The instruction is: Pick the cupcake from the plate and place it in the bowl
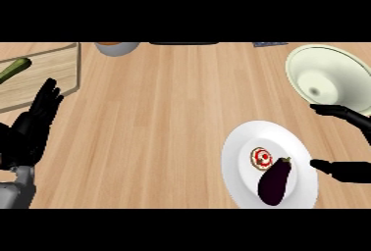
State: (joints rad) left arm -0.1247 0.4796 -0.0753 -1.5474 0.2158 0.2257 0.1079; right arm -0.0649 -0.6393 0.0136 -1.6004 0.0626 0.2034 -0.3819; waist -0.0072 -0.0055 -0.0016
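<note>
right robot hand point(346, 169) hangs spread open, holding nothing, just right of the plate point(239, 147); cupcake point(261, 157) lies to its left, eggplant point(275, 181) alongside, bowl point(330, 78) beyond.

Cupcake point(261, 157) beside eggplant point(275, 181) on plate point(239, 147), bowl point(330, 78) behind it, cutting board point(43, 73) far left.

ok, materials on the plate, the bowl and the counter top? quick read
Plate: looks like glazed white ceramic, smooth and uniform, no pattern; could be plastic.
Bowl: pale cream-green, soft sheen inside with a dark grey spot at the bottom, so likely glazed ceramic, not certain.
Counter top: light wood, parallel plank lines and grain, matte finish.
</note>
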